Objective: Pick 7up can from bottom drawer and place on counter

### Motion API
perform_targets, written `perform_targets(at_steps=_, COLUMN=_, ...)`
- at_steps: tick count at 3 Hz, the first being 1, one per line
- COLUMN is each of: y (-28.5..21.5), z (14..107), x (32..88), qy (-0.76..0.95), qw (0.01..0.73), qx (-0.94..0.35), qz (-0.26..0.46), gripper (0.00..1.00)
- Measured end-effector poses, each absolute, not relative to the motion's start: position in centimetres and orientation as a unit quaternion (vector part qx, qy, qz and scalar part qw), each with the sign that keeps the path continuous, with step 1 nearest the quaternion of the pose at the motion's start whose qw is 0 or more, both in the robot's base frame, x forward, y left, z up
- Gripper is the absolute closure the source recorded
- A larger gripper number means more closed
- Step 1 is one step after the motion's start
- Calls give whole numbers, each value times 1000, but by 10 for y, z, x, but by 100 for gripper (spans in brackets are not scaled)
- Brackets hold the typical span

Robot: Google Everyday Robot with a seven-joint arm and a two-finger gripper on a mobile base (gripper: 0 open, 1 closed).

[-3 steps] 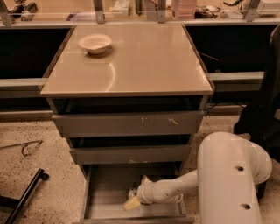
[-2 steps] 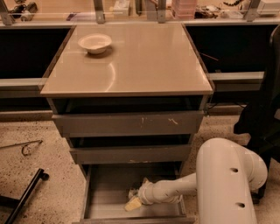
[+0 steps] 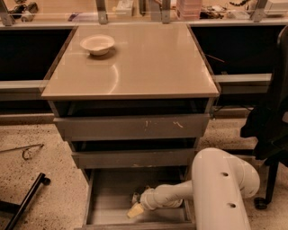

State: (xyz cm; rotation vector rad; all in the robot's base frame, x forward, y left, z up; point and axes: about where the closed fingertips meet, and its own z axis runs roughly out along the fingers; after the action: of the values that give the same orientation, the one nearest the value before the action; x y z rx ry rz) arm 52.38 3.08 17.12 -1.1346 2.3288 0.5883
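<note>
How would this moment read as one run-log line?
phase: pick | gripper: down in open bottom drawer | counter: white bowl on it

The gripper hangs low at the bottom of the view. Directly above it are two grey drawers, the middle drawer and over that the top drawer, whose front is scratched. Far above and a little left of it sits a white bowl. Beyond that runs a cluttered bench with metal posts. Left of the gripper, on the speckled floor, lie a black bar and a thin wire tool; well to its right stands a dark chair
</note>
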Motion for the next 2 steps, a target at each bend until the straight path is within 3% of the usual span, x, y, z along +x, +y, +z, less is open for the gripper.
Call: perform_targets(at_steps=2, y=47, z=140, x=522, qy=847, qw=220, qx=-439, qz=204, gripper=0)
